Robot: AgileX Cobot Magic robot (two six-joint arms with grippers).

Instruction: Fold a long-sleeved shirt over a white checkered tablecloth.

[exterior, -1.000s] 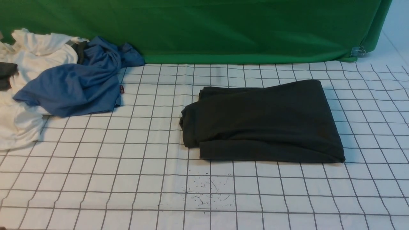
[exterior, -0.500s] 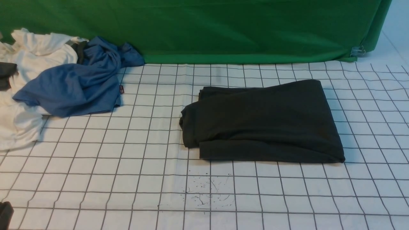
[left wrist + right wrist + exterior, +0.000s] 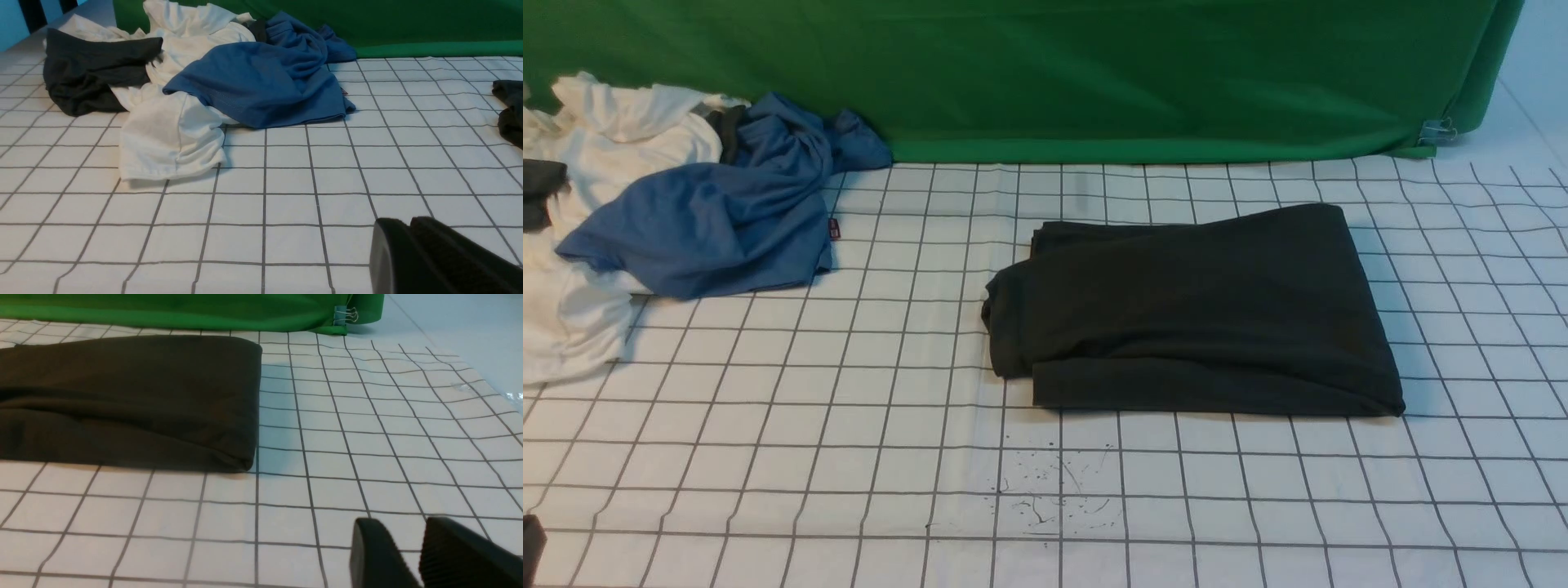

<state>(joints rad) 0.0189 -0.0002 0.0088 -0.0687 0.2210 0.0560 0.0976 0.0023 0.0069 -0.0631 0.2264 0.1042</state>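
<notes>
While the long-sleeved shirt (image 3: 1192, 314) is lying folded on the white checkered tablecloth (image 3: 849, 457), the left pincer (image 3: 408, 232) is sitting closed and empty, and the right pincer (image 3: 402, 539) is showing a narrow gap, holding nothing; any careless reach is risking snagging the loose left edge and undoing the fold

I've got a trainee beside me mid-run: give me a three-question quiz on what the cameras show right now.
1. True or false: the long-sleeved shirt lies folded flat on the white checkered tablecloth.
2. Which garment lies over the white garment? A) blue shirt B) green cloth
3. Fill in: the left claw is ___; the right claw shows a gap.

Key: 1 true; 2 A; 3 shut.
</notes>
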